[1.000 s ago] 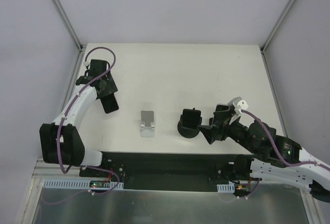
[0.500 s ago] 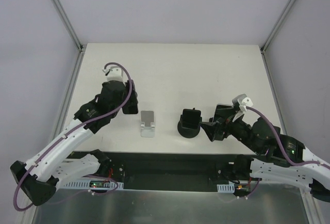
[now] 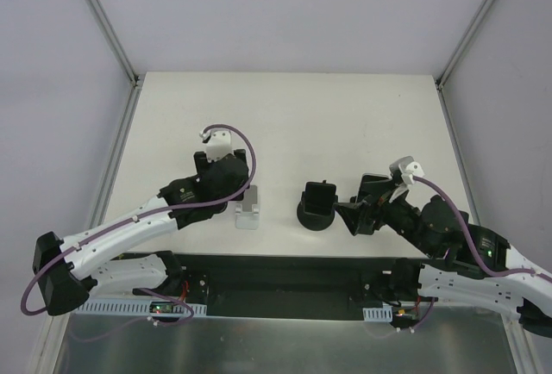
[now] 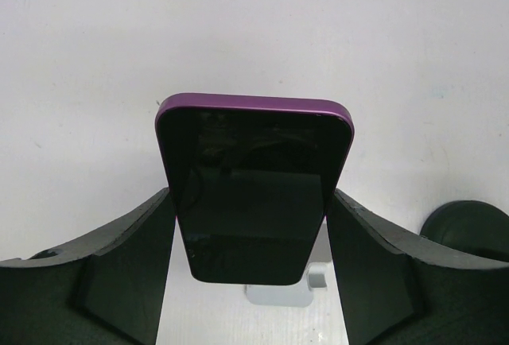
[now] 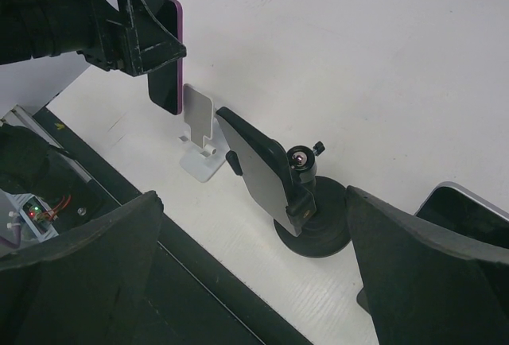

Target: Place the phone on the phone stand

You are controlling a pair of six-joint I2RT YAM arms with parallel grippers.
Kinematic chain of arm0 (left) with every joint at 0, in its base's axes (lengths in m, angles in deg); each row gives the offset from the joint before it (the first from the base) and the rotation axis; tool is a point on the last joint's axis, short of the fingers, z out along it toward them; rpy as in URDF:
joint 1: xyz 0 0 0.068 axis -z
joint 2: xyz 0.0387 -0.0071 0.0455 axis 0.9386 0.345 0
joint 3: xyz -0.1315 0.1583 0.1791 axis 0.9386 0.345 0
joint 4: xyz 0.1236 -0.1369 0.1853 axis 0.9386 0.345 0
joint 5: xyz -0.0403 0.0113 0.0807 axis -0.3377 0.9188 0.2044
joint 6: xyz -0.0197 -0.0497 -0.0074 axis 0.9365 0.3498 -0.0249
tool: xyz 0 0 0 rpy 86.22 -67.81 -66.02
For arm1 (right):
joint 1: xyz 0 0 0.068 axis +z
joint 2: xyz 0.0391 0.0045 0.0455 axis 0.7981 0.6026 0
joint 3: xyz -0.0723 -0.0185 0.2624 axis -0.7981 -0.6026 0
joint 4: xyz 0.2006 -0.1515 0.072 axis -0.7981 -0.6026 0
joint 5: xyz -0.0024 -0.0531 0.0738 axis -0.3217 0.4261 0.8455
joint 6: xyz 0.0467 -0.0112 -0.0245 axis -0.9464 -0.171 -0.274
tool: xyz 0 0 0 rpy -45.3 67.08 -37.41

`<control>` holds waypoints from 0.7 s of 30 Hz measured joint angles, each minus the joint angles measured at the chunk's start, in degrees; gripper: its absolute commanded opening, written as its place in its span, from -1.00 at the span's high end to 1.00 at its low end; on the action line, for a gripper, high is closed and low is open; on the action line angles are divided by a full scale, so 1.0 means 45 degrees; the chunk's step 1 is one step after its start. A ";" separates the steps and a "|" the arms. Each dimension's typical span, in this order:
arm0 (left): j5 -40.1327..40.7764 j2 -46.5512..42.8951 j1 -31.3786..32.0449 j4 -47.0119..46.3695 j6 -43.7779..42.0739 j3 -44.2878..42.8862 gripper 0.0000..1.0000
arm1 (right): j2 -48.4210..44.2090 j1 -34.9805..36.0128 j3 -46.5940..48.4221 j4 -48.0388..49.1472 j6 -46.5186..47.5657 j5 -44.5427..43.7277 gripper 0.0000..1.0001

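My left gripper [image 4: 253, 230] clamped on phone [image 4: 254, 190], fingers [image 4: 135, 257] on its long edges. Phone is purple-edged with dark screen, held off table [image 3: 345, 124], just beside small white stand [image 3: 247, 210], on its left side. Phone stand [image 3: 317, 204] sits right of white stand, holder bare, phone apart from it. My right gripper [image 3: 352, 208] spread wide, holding nothing, just right of phone stand at near edge.
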 measured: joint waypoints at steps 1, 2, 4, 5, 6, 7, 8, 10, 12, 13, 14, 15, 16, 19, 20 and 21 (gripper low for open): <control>0.0078 0.0141 0.0000 -0.0146 0.0049 0.0058 1.00 | 0.0010 0.0000 0.0000 0.0000 -0.0005 0.0000 -0.99; 0.0131 0.0248 0.0000 -0.0262 0.0117 0.0136 1.00 | 0.0019 0.0000 0.0000 0.0000 -0.0010 0.0000 -0.99; 0.0204 0.0403 0.0000 -0.0384 0.0311 0.0262 1.00 | 0.0049 0.0000 0.0000 0.0015 -0.0019 0.0000 -0.99; 0.0253 0.0471 0.0005 -0.0447 0.0452 0.0325 1.00 | 0.0063 0.0000 0.0000 0.0024 -0.0024 0.0005 -0.99; 0.0291 0.0549 0.0039 -0.0505 0.0641 0.0389 1.00 | 0.0073 0.0000 0.0000 0.0039 -0.0053 0.0005 -0.99; 0.0321 0.0607 0.0068 -0.0529 0.0758 0.0413 1.00 | 0.0078 0.0000 0.0000 0.0044 -0.0063 0.0005 -0.99; 0.0325 0.0675 0.0087 -0.0578 0.0869 0.0432 1.00 | 0.0087 0.0000 0.0000 0.0049 -0.0068 0.0005 -0.99; 0.0393 0.0816 0.0209 -0.0627 0.1093 0.0432 1.00 | 0.0107 0.0000 0.0000 0.0053 -0.0087 0.0005 -0.99; 0.0505 0.0986 0.0393 -0.0665 0.1316 0.0432 1.00 | 0.0141 0.0000 0.0000 0.0073 -0.0092 0.0005 -0.99; 0.0607 0.1088 0.0520 -0.0685 0.1409 0.0432 1.00 | 0.0160 0.0000 0.0000 0.0087 -0.0092 0.0005 -0.99; 0.0724 0.1200 0.0646 -0.0709 0.1467 0.0432 1.00 | 0.0170 0.0000 0.0000 0.0112 -0.0092 0.0010 -1.00; 0.0826 0.1307 0.0758 -0.0719 0.1515 0.0432 1.00 | 0.0185 0.0000 0.0000 0.0126 -0.0092 0.0005 -0.99; 0.0933 0.1404 0.0874 -0.0719 0.1545 0.0432 1.00 | 0.0194 0.0000 0.0000 0.0131 -0.0092 0.0010 -0.99; 0.1273 0.1778 0.1248 -0.0738 0.1681 0.0432 1.00 | 0.0199 0.0000 0.0000 0.0131 -0.0092 0.0005 -0.99; 0.1389 0.1899 0.1336 -0.0758 0.1710 0.0432 1.00 | 0.0199 0.0000 0.0000 0.0131 -0.0092 0.0010 -0.99; 0.1413 0.1996 0.1341 -0.0797 0.1734 0.0432 1.00 | 0.0199 0.0000 -0.0005 0.0136 -0.0097 0.0010 -0.99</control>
